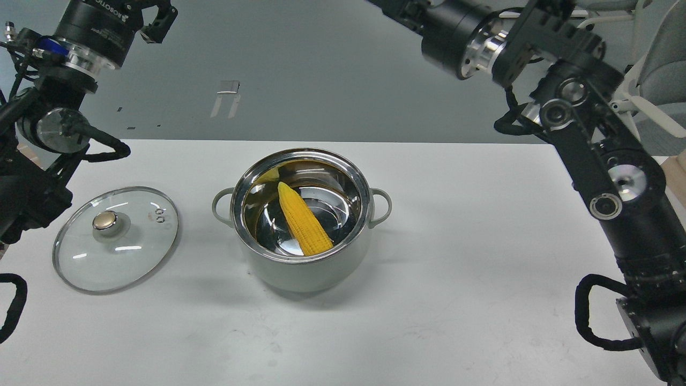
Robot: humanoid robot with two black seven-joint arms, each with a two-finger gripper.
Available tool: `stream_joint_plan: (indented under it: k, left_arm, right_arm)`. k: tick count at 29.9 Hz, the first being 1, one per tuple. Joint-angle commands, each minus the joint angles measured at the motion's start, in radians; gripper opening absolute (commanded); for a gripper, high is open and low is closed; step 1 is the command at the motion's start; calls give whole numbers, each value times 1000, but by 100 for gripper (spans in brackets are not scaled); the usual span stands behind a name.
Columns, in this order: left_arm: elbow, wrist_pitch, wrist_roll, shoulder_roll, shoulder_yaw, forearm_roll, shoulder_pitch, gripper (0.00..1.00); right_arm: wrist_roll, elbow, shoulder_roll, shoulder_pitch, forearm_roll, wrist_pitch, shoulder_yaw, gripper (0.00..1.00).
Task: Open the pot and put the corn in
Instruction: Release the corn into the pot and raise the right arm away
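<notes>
The pale grey-green pot stands open in the middle of the white table. The yellow corn lies inside it, leaning on the steel wall, with its point toward the back left. Nothing holds the corn. My left gripper is high at the top left, far from the pot and partly cut off by the view's edge, so I cannot tell how its fingers stand. My right arm rises at the right, and its gripper is partly cut off by the top edge.
The glass lid with the gold knob lies flat on the table to the left of the pot. Office chairs stand on the floor at the back right.
</notes>
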Motion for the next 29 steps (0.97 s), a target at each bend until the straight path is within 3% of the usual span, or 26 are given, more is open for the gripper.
stream_joint_plan:
  k: [1, 4, 9, 12, 18, 29]
  left_arm:
    - [7, -1, 3, 0, -3, -2, -2, 98]
    - [17, -1, 5, -8, 2, -2, 7, 98]
    - [68, -1, 9, -67, 0, -2, 7, 98]
    - [106, -1, 40, -77, -3, -3, 7, 98]
    - [190, -1, 55, -143, -6, 1, -11, 98]
    - [197, -1, 77, -147, -3, 6, -42, 98]
  right_arm:
    - [37, -57, -9, -9, 59, 0, 184, 100]
    - [58, -155, -51, -14, 207, 0, 294, 100]
    - [58, -312, -139, -14, 554, 0, 321, 100]
    - [55, -404, -183, -15, 793, 0, 316, 100]
    - [60, -540, -225, -79, 991, 0, 315, 100]
    - [77, -527, -176, -138, 1088, 0, 318, 100]
